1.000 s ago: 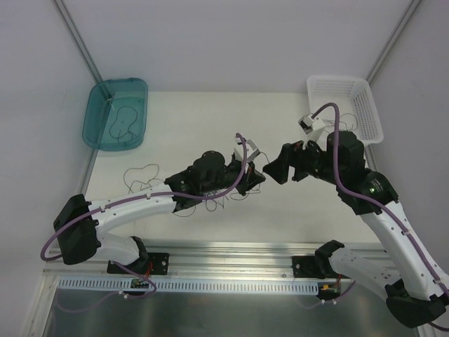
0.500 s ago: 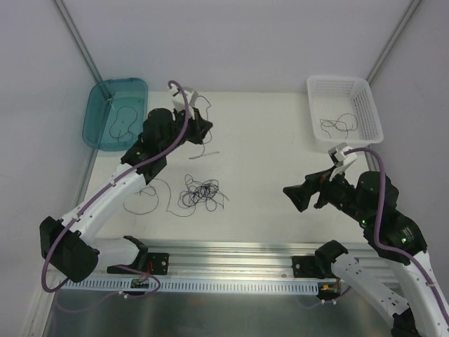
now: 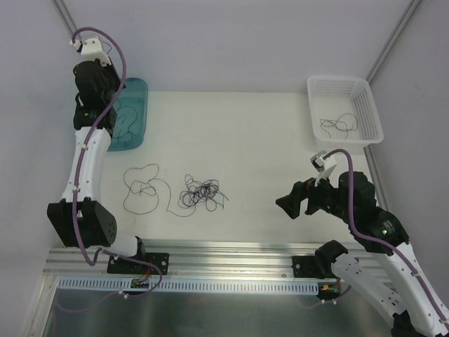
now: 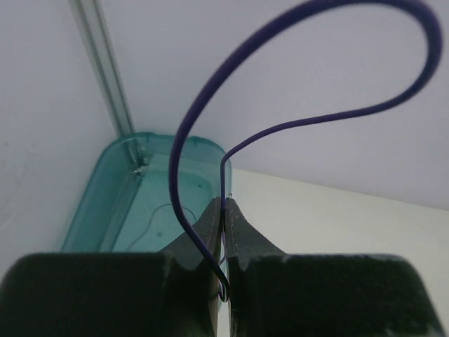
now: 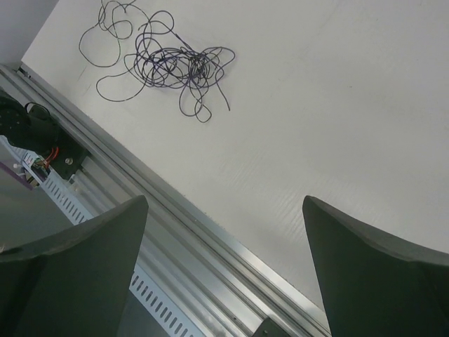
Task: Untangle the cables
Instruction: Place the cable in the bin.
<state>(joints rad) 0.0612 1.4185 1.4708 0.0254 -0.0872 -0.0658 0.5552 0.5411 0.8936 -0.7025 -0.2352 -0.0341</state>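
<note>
Our left pincer [image 4: 223,210] is clenched on one cable [image 4: 178,151] above the teal bin [image 4: 105,210]. Our right pincer [image 5: 223,203] hangs released, at three o'clock from the tangle [image 5: 175,67].

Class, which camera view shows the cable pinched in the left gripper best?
The left wrist view: the purple cable arcs up from the shut left gripper. In the top external view only a bit of it shows, as a thin loop by the gripper; the right wrist view misses it.
</note>
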